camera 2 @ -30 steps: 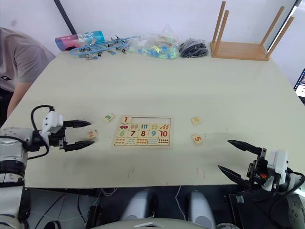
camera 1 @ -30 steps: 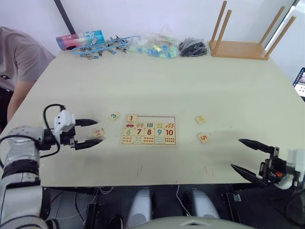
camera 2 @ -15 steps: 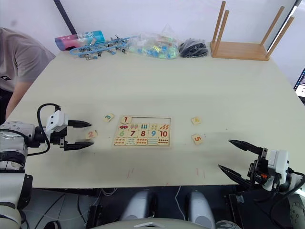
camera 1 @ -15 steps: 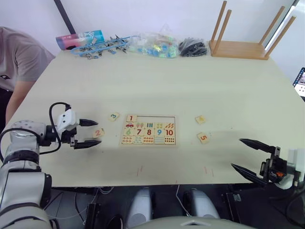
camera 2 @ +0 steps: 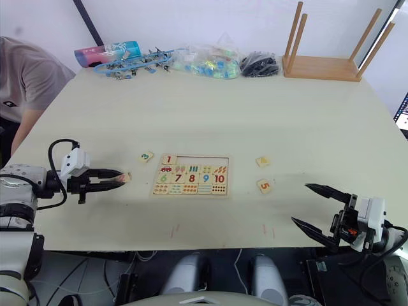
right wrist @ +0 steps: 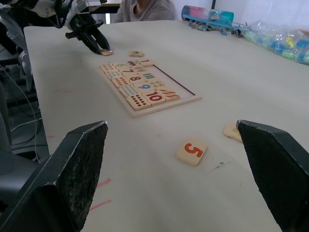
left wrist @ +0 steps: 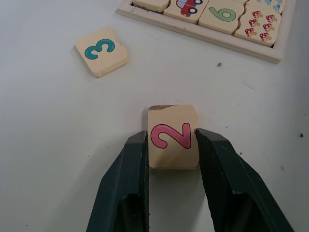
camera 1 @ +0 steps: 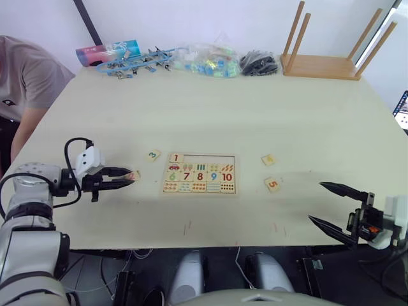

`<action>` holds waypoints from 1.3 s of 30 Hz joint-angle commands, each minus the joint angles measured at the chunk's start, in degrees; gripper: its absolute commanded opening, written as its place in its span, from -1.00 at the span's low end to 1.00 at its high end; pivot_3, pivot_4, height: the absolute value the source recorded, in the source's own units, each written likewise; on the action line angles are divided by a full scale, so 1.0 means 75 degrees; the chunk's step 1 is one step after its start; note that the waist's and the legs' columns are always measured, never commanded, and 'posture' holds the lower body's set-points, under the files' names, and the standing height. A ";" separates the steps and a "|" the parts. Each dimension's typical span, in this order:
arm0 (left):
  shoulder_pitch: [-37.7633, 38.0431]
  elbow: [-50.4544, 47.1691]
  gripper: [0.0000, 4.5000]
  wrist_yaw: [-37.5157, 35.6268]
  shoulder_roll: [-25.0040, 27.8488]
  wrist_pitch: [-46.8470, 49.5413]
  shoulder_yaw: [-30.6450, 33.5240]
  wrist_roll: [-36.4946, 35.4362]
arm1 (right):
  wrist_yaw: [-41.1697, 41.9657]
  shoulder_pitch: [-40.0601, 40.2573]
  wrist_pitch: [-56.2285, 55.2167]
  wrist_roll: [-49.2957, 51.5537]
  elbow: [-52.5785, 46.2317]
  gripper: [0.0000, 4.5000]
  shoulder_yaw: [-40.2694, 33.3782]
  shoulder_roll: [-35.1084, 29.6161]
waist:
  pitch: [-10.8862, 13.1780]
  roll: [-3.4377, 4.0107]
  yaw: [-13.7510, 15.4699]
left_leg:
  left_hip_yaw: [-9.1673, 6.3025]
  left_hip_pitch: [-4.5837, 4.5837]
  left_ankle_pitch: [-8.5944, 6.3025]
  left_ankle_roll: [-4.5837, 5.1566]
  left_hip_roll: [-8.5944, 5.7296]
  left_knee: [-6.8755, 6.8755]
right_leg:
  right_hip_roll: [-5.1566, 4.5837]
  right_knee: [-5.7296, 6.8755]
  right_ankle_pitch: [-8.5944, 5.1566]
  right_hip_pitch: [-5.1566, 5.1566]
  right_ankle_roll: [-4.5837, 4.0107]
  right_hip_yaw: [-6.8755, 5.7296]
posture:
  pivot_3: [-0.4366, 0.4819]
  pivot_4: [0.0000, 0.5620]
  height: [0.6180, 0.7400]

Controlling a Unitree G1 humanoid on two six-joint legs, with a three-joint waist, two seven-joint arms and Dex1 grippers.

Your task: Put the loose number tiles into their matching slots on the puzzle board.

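The left gripper (left wrist: 172,145) pinches the pale-wood tile with a pink 2 (left wrist: 172,137) on the cream table (camera 1: 255,108), left of the rectangular pale-wood puzzle board (camera 1: 199,173). Three tiles lie loose: green 3 (camera 1: 152,154), orange 5 (camera 1: 272,184), and apparently yellow 4 (camera 1: 268,159). The right gripper (camera 1: 332,206) is spread wide, holding nothing.

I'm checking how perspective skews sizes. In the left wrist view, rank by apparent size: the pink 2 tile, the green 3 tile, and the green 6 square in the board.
1. Pale-wood tile with pink 2, nearest the camera.
2. Pale-wood tile with green 3.
3. Board square with green 6, partly cut off.

Nearness probably causes these differences, not true size.
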 commanded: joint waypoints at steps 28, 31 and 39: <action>-0.2281 -0.2445 -0.58 -0.0113 -0.1043 0.1658 -0.1325 0.0217 | -0.0301 -0.0397 -0.0508 -0.0118 -0.0100 1.00 0.0398 0.0595 | 0.0007 -0.0007 0.0005 | 0.0001 -0.0013 0.0001 0.0000 -0.0008 0.0014 | 0.0011 0.0001 0.0000 0.0001 0.0002 0.0001 | -0.05 -0.47 0.95; -0.2567 -0.2417 -0.58 -0.0128 -0.1203 0.1844 -0.1393 0.0603 | -0.0436 -0.0442 -0.0573 -0.0137 -0.0063 1.00 0.0368 0.0674 | 0.0007 -0.0008 0.0002 | 0.0008 -0.0014 0.0001 0.0000 -0.0010 0.0015 | 0.0012 0.0000 0.0000 0.0001 0.0002 0.0002 | -0.05 -0.47 0.95; -0.3187 -0.2251 -0.58 -0.0154 -0.1801 0.2112 -0.1922 0.1723 | -0.0542 -0.0379 -0.0797 -0.0321 -0.0076 1.00 0.0575 0.0859 | 0.0008 -0.0007 -0.0001 | 0.0012 -0.0015 0.0001 0.0000 -0.0010 0.0015 | 0.0017 0.0000 0.0000 0.0001 0.0003 0.0003 | -0.05 -0.47 0.95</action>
